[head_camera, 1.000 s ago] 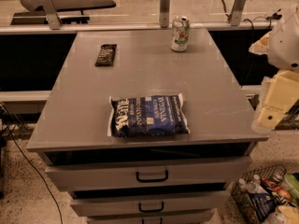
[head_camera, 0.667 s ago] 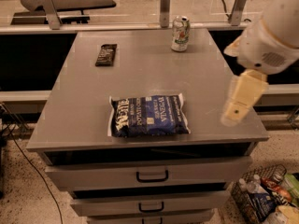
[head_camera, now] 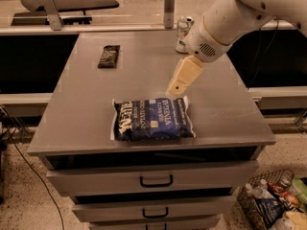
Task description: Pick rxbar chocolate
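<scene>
Toward the far-left corner of the counter: rxbar chocolate, lying flat, alone. Near the front edge, middle: blue chip bag. Over mid-counter, just past the bag: gripper, well apart from the bar, grip state impossible to tell. Best to swing left, clear the bag, then descend across the bar's narrow width. At the far edge: drink can, partly hidden by the arm.

One table; one rxbar chocolate; one chip bag; one can; one tool over the table
</scene>
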You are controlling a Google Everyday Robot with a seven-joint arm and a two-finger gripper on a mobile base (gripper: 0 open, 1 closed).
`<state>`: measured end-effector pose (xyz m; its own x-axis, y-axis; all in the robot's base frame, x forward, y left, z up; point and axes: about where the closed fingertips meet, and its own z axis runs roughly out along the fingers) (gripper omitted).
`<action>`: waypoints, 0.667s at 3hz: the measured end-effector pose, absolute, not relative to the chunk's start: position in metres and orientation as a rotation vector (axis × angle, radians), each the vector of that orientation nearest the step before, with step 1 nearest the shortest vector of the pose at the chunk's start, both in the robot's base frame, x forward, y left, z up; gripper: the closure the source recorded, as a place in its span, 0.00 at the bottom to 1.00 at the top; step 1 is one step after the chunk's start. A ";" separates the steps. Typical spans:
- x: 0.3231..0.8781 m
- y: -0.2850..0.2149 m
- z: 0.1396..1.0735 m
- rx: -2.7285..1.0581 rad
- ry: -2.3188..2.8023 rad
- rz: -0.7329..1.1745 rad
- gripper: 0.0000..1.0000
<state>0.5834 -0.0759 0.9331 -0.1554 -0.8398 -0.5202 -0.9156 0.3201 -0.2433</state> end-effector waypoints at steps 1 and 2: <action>0.583 -0.076 0.933 -1.543 2.016 0.172 0.00; 0.589 -0.065 0.932 -1.547 1.985 0.191 0.00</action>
